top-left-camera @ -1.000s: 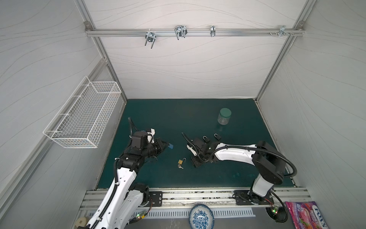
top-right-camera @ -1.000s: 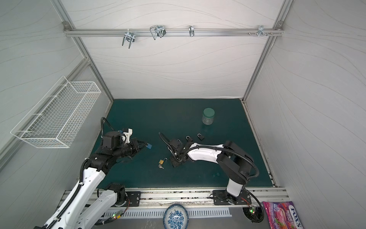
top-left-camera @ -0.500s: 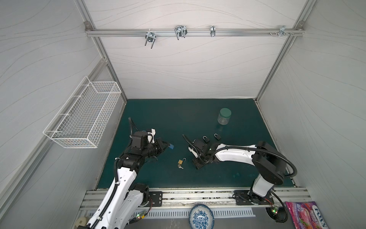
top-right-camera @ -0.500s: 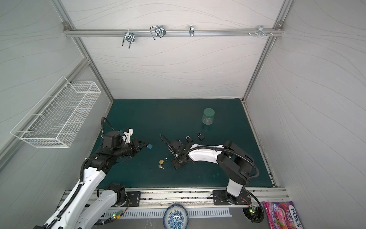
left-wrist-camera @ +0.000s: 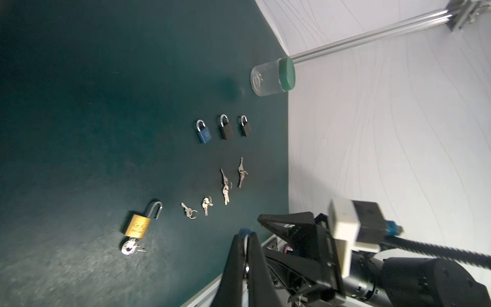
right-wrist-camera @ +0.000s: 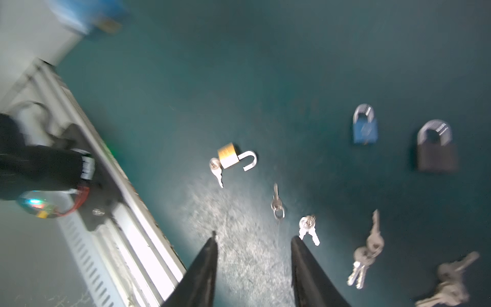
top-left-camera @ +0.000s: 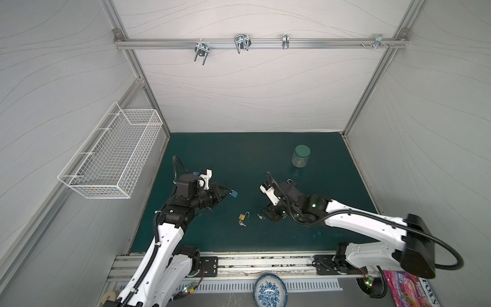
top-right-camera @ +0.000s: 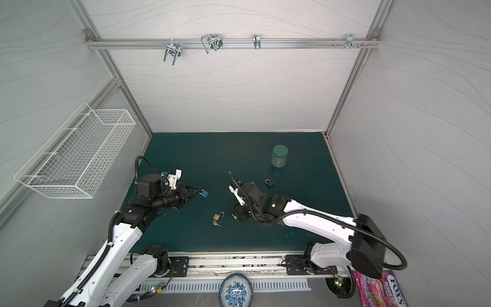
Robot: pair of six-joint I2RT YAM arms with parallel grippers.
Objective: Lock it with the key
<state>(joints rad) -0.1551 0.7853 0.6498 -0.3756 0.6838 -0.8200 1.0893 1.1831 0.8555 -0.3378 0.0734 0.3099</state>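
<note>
A blue metal padlock point(top-left-camera: 234, 194), seemingly, is clenched in the left gripper point(top-left-camera: 230, 193). The right gripper point(right-wrist-camera: 253, 238) is spread empty near the ringed silver key point(right-wrist-camera: 276, 202) on the green mat point(right-wrist-camera: 164, 79); grasping it is judged next.

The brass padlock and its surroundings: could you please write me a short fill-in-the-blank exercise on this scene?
The brass padlock lies with its shackle ____.
The lid of the jar is ____.
Between the fingers of the right gripper there is ____.
The left gripper is shut on a small item coloured ____.
Missing words: open; green; nothing; blue.
</note>
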